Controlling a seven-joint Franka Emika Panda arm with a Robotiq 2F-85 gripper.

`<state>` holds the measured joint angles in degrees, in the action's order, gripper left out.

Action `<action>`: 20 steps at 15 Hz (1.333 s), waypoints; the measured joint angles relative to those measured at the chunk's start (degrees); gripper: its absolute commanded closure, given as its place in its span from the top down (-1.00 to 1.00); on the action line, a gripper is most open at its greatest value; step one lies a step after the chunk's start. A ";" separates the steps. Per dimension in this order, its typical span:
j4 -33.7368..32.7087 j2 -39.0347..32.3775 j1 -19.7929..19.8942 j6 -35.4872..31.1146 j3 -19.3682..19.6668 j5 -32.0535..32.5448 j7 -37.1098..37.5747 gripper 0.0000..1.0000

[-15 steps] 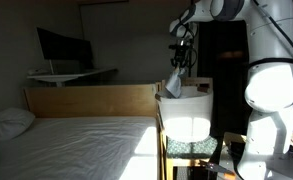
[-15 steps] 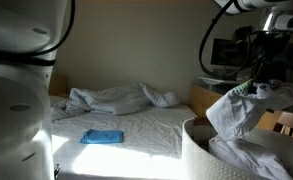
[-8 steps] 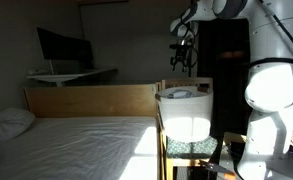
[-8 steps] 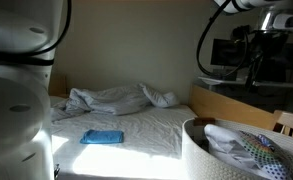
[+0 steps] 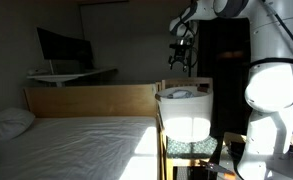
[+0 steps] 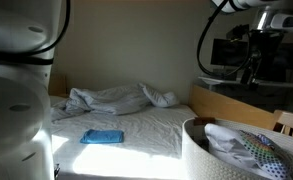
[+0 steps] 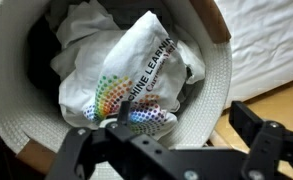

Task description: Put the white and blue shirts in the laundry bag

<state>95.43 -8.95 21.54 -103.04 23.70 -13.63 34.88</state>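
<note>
The laundry bag (image 5: pixel 184 118) (image 6: pixel 198 160) is a tall white fabric bag with a rolled rim (image 7: pixel 212 88), standing beside the bed. A white shirt (image 7: pixel 126 75) with a coloured dot print lies crumpled inside it, also seen as the white shirt (image 6: pixel 236 146) in an exterior view. My gripper (image 7: pixel 186 122) hangs open directly above the bag with nothing between its fingers; in both exterior views the gripper (image 5: pixel 179 58) (image 6: pixel 254 68) is well clear of the rim. A blue shirt (image 6: pixel 102 137) lies flat on the mattress.
A white pillow (image 5: pixel 8 122) and crumpled bedding (image 6: pixel 111 98) lie on the bed. A wooden bed board (image 5: pixel 91 100) runs behind the mattress, with a monitor (image 5: pixel 61 45) on a desk beyond. The robot's white body (image 5: pixel 271 90) stands next to the bag.
A second ago the white shirt hung from the gripper over the bag. The jaws have opened and the shirt has dropped into the bag. The arm has stayed in place.
</note>
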 measured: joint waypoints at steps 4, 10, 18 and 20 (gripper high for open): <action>0.00 0.00 0.01 0.07 -0.46 -0.01 -7.00 1.00; 0.00 0.00 0.02 1.06 -0.84 -0.59 -15.98 1.00; -0.06 -0.19 0.08 2.78 -0.84 0.23 -19.04 1.00; -0.12 -1.03 0.08 3.18 -0.96 0.03 -19.05 1.00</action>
<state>95.31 -9.98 21.62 -99.85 22.73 -13.59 15.83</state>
